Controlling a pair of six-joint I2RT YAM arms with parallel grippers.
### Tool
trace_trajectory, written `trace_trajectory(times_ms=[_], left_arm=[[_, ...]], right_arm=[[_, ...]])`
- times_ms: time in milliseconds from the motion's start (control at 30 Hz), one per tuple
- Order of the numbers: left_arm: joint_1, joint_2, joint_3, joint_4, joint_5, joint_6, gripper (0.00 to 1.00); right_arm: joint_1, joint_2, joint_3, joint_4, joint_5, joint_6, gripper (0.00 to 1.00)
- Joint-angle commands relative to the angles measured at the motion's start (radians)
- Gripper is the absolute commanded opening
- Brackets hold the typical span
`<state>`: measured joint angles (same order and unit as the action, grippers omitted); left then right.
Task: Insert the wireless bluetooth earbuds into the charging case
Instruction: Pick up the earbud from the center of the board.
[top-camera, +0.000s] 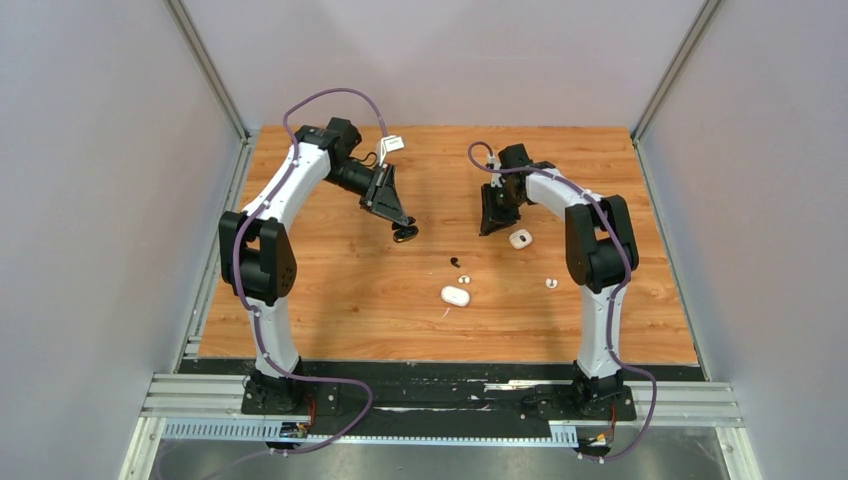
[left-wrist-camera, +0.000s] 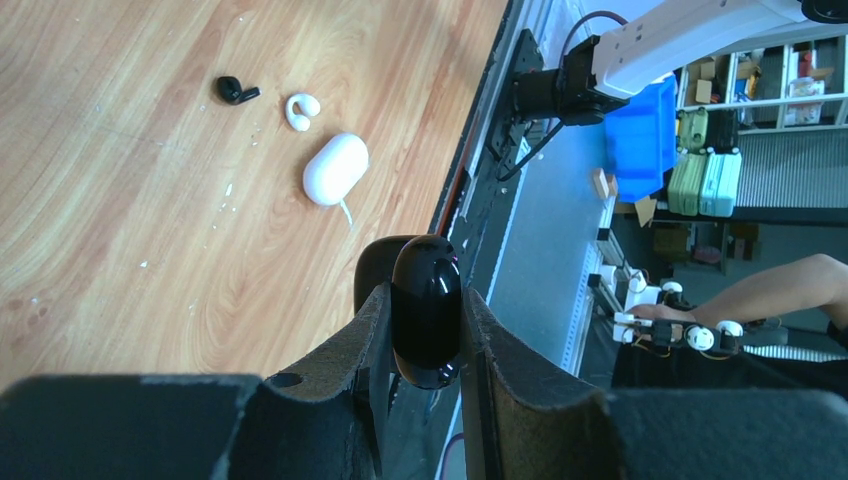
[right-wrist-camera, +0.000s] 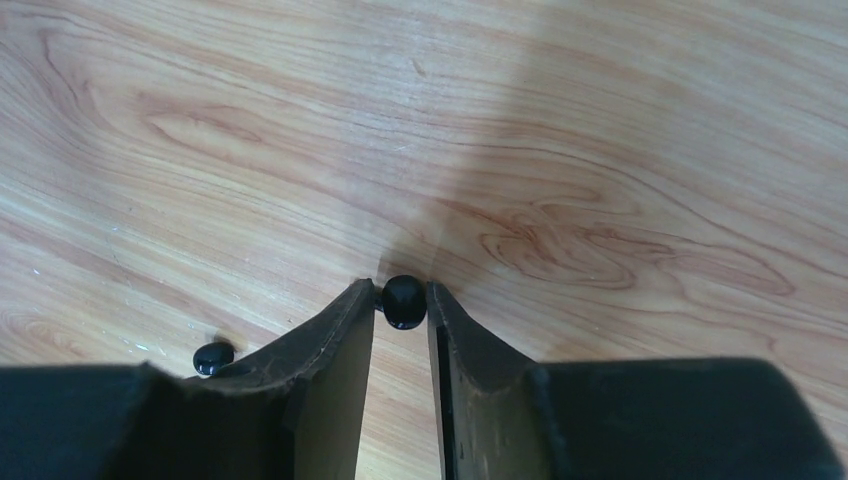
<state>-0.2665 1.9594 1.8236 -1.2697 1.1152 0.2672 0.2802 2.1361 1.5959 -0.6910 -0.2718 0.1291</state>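
My left gripper (left-wrist-camera: 425, 292) (top-camera: 403, 226) hangs above the table's middle, shut on a glossy black charging case (left-wrist-camera: 427, 320) (top-camera: 406, 236) held edge-on between the pads. My right gripper (right-wrist-camera: 402, 290) (top-camera: 489, 228) is down at the wood, its fingertips open around a small black earbud (right-wrist-camera: 403, 301). A second black bead (right-wrist-camera: 213, 357) peeks out beside its left finger; I cannot tell if it belongs to the same earbud. Loose on the table lie another black earbud (top-camera: 453, 262) (left-wrist-camera: 236, 90) and a white earbud (top-camera: 463, 278) (left-wrist-camera: 300, 108).
A closed white case (top-camera: 455, 295) (left-wrist-camera: 335, 168) lies near the table's centre front. An open white case (top-camera: 520, 239) sits just right of my right gripper. Another white earbud (top-camera: 550, 283) lies further right. Grey walls enclose the table on three sides.
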Motion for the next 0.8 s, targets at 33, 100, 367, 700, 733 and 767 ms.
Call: trace_trajectory(times_ms=[33, 100, 367, 700, 733, 767], left_arm=[[0.007, -0.059, -0.011, 0.008, 0.018, -0.009, 0.0], [0.007, -0.059, -0.012, 0.009, 0.02, -0.007, 0.0], [0.007, -0.059, -0.021, 0.01, 0.031, -0.008, 0.0], [0.009, -0.059, -0.014, 0.019, 0.009, -0.008, 0.0], [0.008, -0.059, -0.012, 0.021, -0.003, -0.012, 0.0], [0.008, -0.058, -0.01, 0.028, -0.008, -0.015, 0.0]], right_arm=[[0.021, 0.003, -0.007, 0.006, 0.07, -0.014, 0.34], [0.021, -0.003, -0.017, 0.007, 0.076, -0.013, 0.34], [0.021, -0.011, -0.05, 0.004, 0.085, 0.0, 0.26], [0.037, -0.066, 0.018, 0.0, 0.022, -0.143, 0.0], [0.043, -0.082, 0.045, -0.021, 0.01, -0.183, 0.0], [0.049, -0.099, 0.081, -0.045, 0.003, -0.222, 0.0]])
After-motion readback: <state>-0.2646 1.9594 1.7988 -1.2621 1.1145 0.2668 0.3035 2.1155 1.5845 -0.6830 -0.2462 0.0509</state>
